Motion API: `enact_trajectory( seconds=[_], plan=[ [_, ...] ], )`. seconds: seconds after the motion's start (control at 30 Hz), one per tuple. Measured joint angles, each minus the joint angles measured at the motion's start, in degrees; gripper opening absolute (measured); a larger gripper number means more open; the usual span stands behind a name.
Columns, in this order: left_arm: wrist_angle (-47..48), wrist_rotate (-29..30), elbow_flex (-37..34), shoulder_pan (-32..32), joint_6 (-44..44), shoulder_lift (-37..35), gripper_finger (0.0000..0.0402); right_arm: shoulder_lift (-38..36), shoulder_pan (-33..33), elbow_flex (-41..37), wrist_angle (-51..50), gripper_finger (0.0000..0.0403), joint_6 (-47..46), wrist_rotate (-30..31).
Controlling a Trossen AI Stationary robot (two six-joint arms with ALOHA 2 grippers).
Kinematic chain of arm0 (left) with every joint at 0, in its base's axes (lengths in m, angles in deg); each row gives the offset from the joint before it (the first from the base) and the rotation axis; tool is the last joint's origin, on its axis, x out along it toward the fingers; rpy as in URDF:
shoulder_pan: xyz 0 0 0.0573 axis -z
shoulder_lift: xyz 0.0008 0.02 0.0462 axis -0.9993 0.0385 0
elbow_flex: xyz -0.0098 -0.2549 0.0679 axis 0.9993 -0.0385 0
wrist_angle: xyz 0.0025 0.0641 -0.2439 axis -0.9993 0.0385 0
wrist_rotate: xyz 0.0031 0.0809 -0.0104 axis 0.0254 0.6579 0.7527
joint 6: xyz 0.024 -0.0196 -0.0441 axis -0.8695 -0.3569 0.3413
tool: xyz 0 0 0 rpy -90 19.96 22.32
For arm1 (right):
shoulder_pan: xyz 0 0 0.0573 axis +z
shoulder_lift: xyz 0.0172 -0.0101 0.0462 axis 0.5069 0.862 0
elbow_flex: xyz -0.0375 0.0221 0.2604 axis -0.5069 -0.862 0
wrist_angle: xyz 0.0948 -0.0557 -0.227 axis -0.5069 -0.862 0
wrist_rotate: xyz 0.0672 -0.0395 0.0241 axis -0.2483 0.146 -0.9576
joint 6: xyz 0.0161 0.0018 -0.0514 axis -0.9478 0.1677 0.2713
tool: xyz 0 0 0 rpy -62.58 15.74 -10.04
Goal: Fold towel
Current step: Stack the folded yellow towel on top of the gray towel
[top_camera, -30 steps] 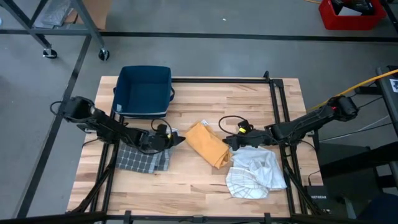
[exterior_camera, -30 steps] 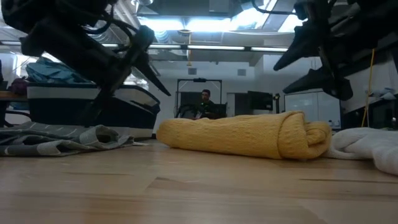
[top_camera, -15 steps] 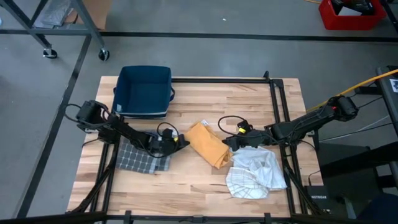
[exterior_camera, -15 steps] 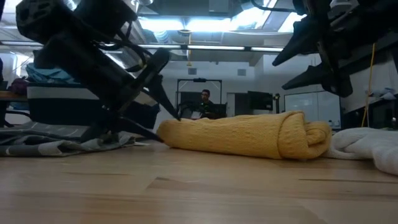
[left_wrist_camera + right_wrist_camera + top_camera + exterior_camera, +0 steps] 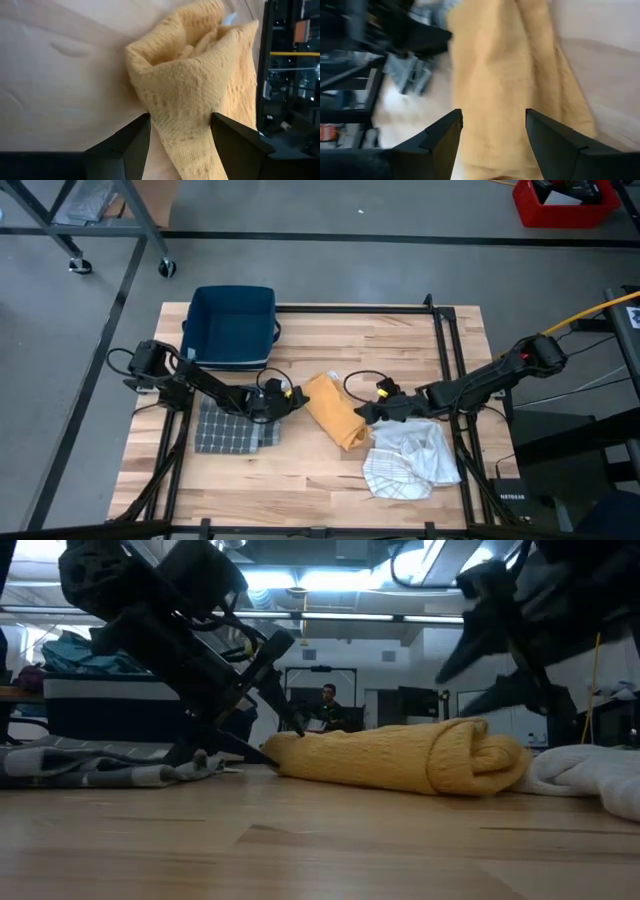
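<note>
High view: my left gripper (image 5: 290, 396) sits at the left end of the yellow towel (image 5: 333, 412), which lies bunched near the middle of the table (image 5: 400, 340). My right gripper (image 5: 362, 412) is at the towel's right side, just beside the white cloth (image 5: 410, 458) toward the front right corner. The checked cloth (image 5: 228, 430) lies under my left arm, near the front left. The blue bin (image 5: 234, 326) stands at the back left edge. Finger spread is too small to read here.

Low view: the yellow towel (image 5: 400, 755) shows as a thick roll flat on the table (image 5: 300, 850). Left fingers (image 5: 275, 690) are spread, lower one down at the table by the roll's end. Right gripper (image 5: 490, 665) hangs above the roll's other end, apart from it. A person (image 5: 328, 705) sits far behind, unseen from above.

Left wrist view: my fingers (image 5: 125, 145) stand wide, the yellow towel's (image 5: 190, 90) tip between them, not pinched.

Right wrist view: my fingers (image 5: 437, 140) also wide, the yellow towel (image 5: 505, 90) straight ahead between them; contact not clear.
</note>
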Motion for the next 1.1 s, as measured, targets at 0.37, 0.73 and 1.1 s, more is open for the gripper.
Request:
enact_trajectory(
  seconds=[0.37,0.73,1.1],
  plan=[
    [0.1,-3.1,0.1,-3.7,-4.7,0.3,0.0200,10.7,0.0,0.0,9.1,0.0225,-1.7,-2.8],
    [-4.3,-8.6,0.0,-4.4,-7.7,2.4,0.0200,19.8,0.0,7.4,9.8,0.0225,-2.0,-7.7],
    [-5.9,-17.4,0.1,-4.1,-16.3,2.4,0.0200,24.9,0.0,13.5,9.7,0.0225,0.5,-11.9]
  ],
)
